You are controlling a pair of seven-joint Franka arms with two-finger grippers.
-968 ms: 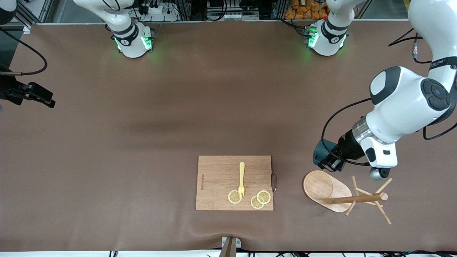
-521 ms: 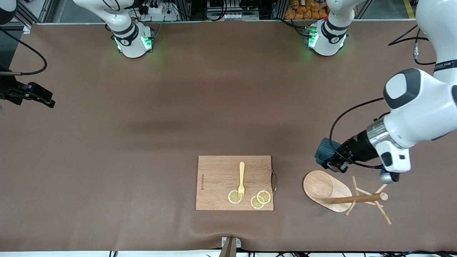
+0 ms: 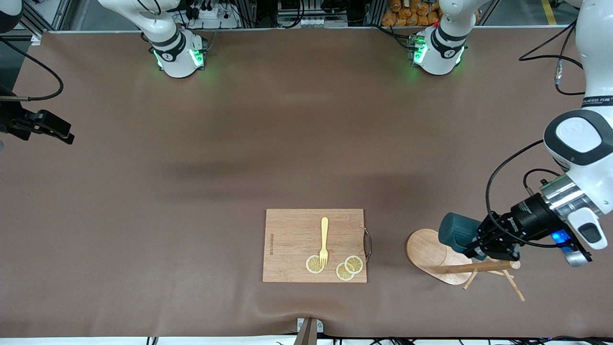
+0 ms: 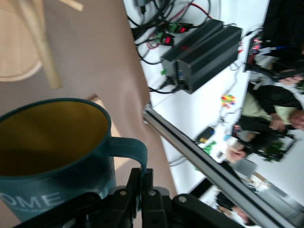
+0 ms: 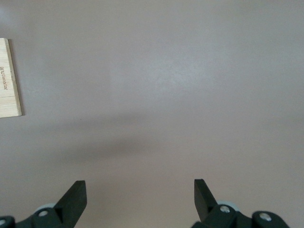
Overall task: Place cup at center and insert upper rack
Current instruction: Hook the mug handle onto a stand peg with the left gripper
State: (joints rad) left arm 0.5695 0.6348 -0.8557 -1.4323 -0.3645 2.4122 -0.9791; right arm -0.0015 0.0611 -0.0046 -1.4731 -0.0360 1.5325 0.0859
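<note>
**Teal mug rides aloft, pinched by its handle**

The cup [image 3: 458, 232], a dark teal mug with a yellowish interior, hangs in the left gripper [image 3: 481, 244], whose fingers are clamped tight on its handle [image 4: 135, 154]. Directly beneath the claw stands the upper rack [image 3: 459, 261], a light wooden mug tree set upright, its oval base [image 3: 428, 251] under the mug and its pegs [image 3: 515, 285] splayed around its post. Toward the table's middle from the claw sits a bamboo cutting board [image 3: 292, 239] carrying a yellow fork [image 3: 324, 242] and lemon slices [image 3: 348, 267]. The right gripper [image 5: 140, 194] waits with fingers spread over bare brown tabletop [image 3: 191, 191]. Judged from here, the carry to the rack is nearly done: the mug should stay secure in that thin handle grip, and be settled on the rack before the fingers part.
</note>
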